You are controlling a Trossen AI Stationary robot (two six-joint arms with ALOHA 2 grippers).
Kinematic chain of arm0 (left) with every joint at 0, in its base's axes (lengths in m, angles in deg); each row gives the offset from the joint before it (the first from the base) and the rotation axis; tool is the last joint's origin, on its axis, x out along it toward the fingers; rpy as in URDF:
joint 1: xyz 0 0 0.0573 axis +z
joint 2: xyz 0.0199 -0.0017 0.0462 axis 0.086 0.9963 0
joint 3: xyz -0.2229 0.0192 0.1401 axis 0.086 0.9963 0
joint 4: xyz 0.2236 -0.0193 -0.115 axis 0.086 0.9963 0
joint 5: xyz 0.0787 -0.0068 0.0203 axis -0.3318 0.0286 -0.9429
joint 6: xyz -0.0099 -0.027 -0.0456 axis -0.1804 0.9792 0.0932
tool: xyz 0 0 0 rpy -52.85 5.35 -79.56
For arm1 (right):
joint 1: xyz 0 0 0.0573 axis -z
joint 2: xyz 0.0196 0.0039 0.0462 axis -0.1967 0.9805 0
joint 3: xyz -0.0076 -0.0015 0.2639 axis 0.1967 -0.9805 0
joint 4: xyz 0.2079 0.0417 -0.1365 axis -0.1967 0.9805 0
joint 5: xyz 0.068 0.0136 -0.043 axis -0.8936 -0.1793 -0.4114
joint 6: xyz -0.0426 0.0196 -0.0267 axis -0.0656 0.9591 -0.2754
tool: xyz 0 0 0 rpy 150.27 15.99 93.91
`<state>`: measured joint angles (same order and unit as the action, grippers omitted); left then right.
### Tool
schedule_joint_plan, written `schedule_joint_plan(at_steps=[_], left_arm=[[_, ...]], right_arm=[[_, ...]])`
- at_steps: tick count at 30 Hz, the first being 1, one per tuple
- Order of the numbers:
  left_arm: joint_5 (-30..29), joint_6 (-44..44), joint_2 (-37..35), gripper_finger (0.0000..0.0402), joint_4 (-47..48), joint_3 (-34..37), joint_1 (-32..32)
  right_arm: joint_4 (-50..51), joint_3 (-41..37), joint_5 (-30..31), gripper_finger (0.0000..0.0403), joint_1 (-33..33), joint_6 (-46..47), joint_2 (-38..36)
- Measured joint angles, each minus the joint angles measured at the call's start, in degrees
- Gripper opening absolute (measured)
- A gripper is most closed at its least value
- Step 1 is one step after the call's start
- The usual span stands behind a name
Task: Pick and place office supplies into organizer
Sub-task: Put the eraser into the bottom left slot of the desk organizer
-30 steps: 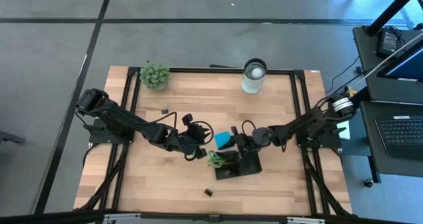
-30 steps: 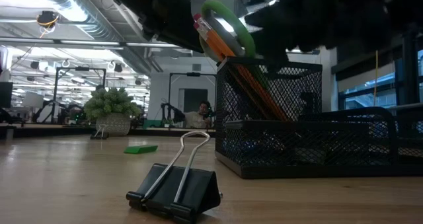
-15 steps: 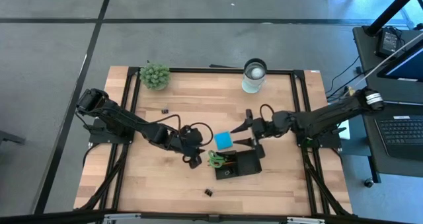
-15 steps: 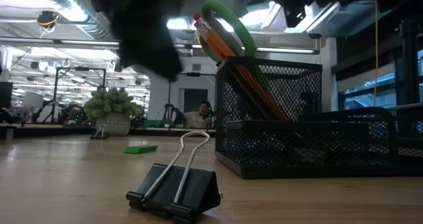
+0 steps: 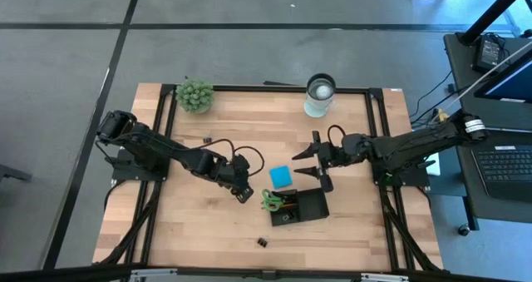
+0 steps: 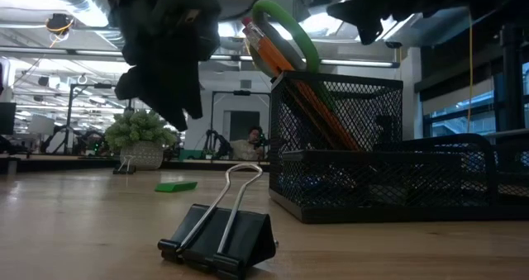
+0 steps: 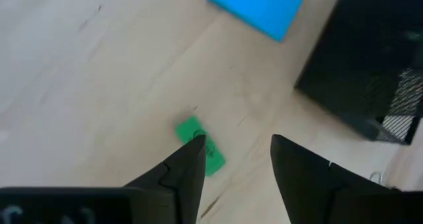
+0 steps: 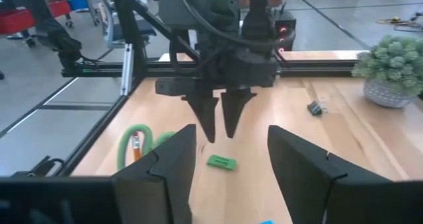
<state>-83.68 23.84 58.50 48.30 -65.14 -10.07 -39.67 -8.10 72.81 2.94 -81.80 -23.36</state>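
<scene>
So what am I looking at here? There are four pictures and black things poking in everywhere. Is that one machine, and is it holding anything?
It is one robot with two dark arms at a wooden table, each ending in a two-finger gripper. The top picture looks straight down, the third looks level across the tabletop, and the second and last come from cameras on each wrist. The left gripper hangs open just above a small green block, holding nothing. The right gripper is open and empty too, near the blue note pad. The black mesh organizer already holds green-handled scissors and pencils. A black binder clip lies near it, another small clip farther off. A plant and a white cup stand at the far edge.
</scene>
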Motion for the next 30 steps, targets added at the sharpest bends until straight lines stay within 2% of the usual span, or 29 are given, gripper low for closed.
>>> schedule_joint_plan(at_steps=[5, 12, 22, 26, 30], left_arm=[[4.64, -0.20, 0.00, 0.0150, 0.05, 0.00, 2.05], [5.17, -6.92, 0.00, 0.0145, -4.00, 0.00, 3.12], [3.85, -6.93, 0.00, 0.0146, -3.93, 0.00, 2.52], [6.61, 1.45, 0.00, 0.0144, 0.78, -0.02, 4.02], [1.84, 9.51, 0.52, 0.0145, 7.34, 0.00, 2.97]], right_arm=[[0.01, 0.00, 0.00, 0.0189, 1.47, -0.02, 0.00], [3.41, 0.00, 0.00, 0.0189, 2.03, 0.16, 0.00], [6.80, -0.02, -0.02, 0.0189, 2.04, 0.03, 0.02], [6.80, -0.02, -0.02, 0.0189, 2.25, -0.02, 0.02], [6.79, -0.04, -0.02, 0.0189, 2.25, -2.32, 0.02]])
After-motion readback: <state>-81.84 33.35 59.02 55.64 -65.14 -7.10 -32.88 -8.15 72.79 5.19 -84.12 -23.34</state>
